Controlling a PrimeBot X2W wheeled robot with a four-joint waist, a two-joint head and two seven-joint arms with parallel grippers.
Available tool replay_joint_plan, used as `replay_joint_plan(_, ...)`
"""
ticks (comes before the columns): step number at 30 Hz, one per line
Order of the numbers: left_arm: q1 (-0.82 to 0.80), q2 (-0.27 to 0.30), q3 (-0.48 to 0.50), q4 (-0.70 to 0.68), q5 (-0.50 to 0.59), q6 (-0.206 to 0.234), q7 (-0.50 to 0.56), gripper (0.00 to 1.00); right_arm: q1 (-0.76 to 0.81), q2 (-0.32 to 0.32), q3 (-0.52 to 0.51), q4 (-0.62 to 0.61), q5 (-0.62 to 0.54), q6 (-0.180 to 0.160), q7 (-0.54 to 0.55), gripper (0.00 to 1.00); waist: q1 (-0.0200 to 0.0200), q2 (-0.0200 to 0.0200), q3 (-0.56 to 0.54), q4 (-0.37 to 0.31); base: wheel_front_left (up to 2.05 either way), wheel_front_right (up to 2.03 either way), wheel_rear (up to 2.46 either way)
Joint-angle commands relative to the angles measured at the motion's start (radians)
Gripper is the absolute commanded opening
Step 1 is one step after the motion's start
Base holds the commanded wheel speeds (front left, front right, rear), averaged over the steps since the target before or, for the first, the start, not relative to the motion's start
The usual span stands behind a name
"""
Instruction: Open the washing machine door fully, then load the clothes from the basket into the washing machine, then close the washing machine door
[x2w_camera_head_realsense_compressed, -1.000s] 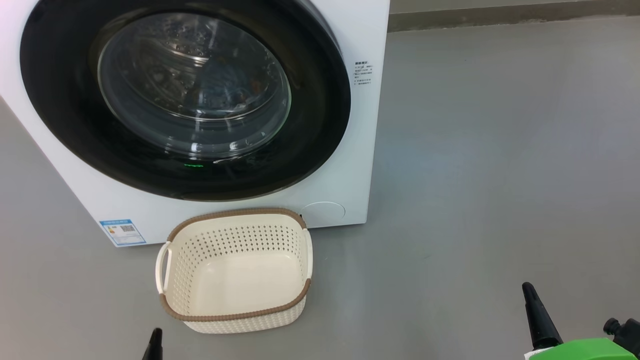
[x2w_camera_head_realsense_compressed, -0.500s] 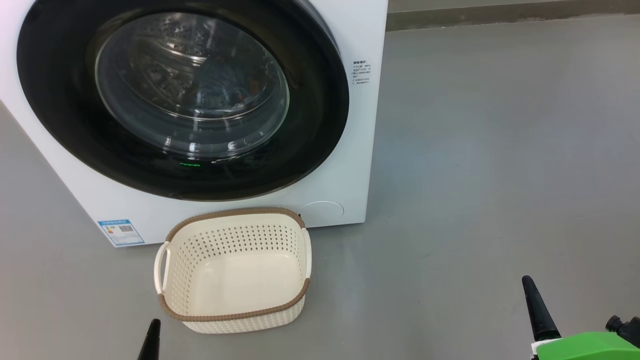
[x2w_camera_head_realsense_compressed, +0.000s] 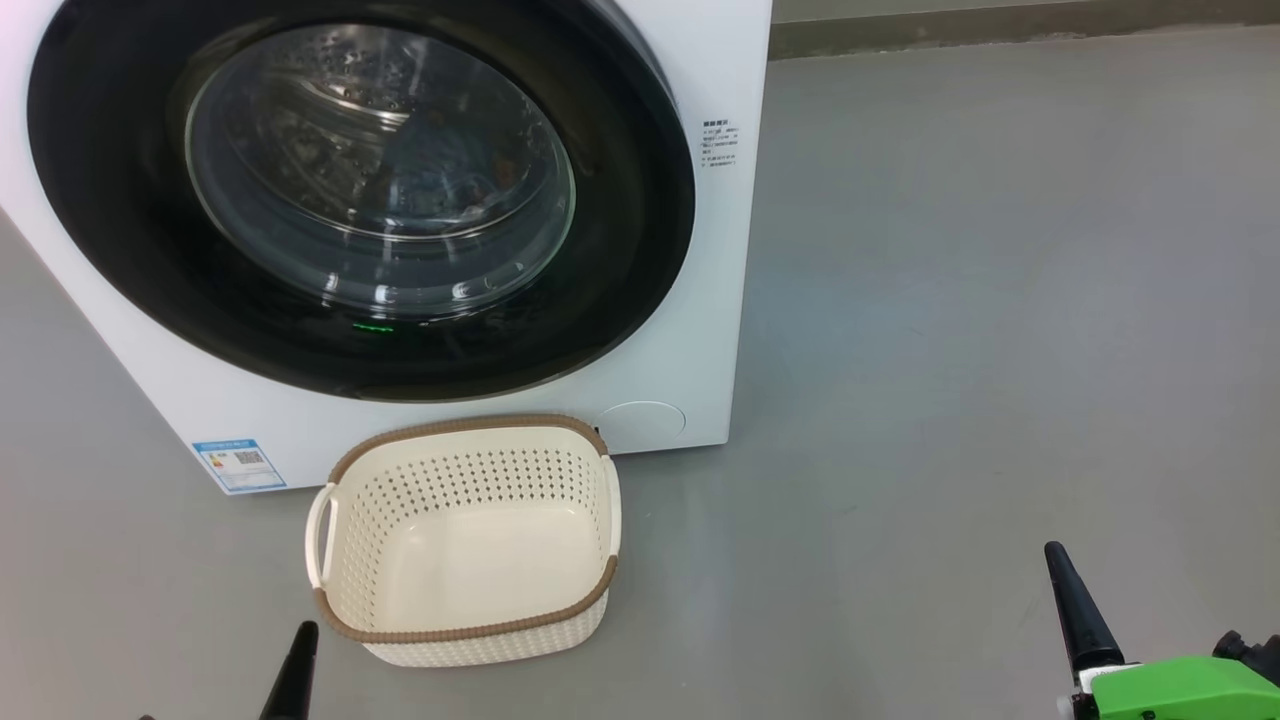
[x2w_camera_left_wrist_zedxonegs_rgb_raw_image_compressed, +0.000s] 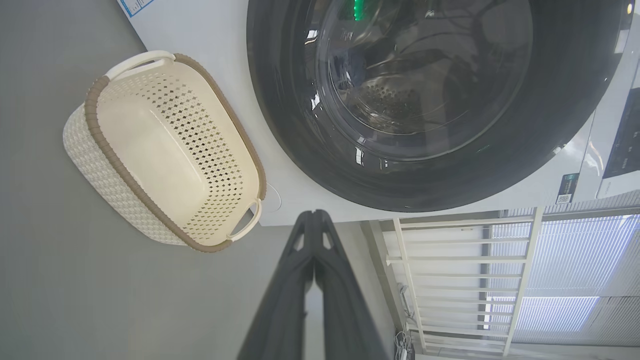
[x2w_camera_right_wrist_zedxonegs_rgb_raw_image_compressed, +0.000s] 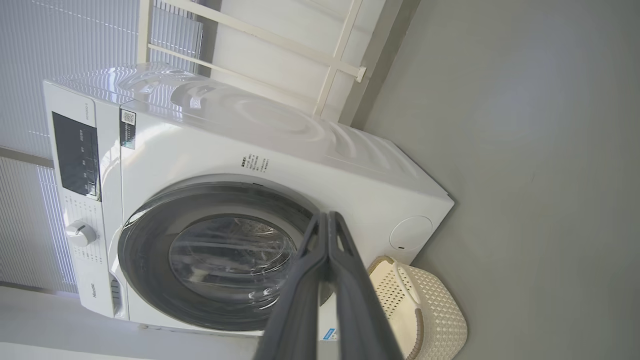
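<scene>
- left pincer (x2w_camera_left_wrist_zedxonegs_rgb_raw_image_compressed: 313, 215): fingers pressed together, pinching nothing, hovering over bare floor (x2w_camera_head_realsense_compressed: 950, 300) at near left, apart from the basket
- right pincer (x2w_camera_right_wrist_zedxonegs_rgb_raw_image_compressed: 327, 216): also pressed together and empty, near right, well apart from everything
- the basket (x2w_camera_head_realsense_compressed: 465, 632): on the floor just in front of the washing machine (x2w_camera_head_realsense_compressed: 700, 300), toward its left side, upright, nothing inside; can't tell if its far rim touches the machine
- blue label sticker (x2w_camera_head_realsense_compressed: 240, 465): low on the machine front, just left of the basket
- the washing machine door (x2w_camera_head_realsense_compressed: 120, 250): black ring sits flush on the front, looks shut
- the clothes (x2w_camera_head_realsense_compressed: 455, 185): a dim bluish patch with an orange speck behind the glass, probably them in the drum; too murky to be sure
- step: judged the tail end, with the basket emptied and the door closed; the load and close steps look done
- next: likely nothing to grab; if the latch is in doubt, a flat push on the door's right edge with a closed pincer, otherwise keep both arms clear of the basket
</scene>
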Motion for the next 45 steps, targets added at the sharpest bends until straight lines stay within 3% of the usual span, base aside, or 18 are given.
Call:
replay_joint_plan(1, -0.054, 0.022, 0.033, -0.030, -0.025, -0.013, 0.008, 0.00, -0.049, -0.002, 0.012, -0.024, 0.034, -0.001, 0.007, 0.00, 0.0000, 0.0000, 0.000, 0.000, 0.00, 0.00, 0.00)
replay_joint_plan(26, -0.100, 0.027, 0.069, -0.035, -0.266, -0.027, 0.079, 0.00, -0.084, 0.004, 0.005, -0.023, 0.316, -0.003, 0.080, 0.00, 0.0000, 0.0000, 0.004, -0.007, 0.00, 0.00, 0.00)
replay_joint_plan(45, -0.100, 0.027, 0.069, -0.035, -0.267, -0.027, 0.079, 0.00, -0.084, 0.004, 0.005, -0.023, 0.316, -0.003, 0.080, 0.00, 0.0000, 0.0000, 0.004, -0.007, 0.00, 0.00, 0.00)
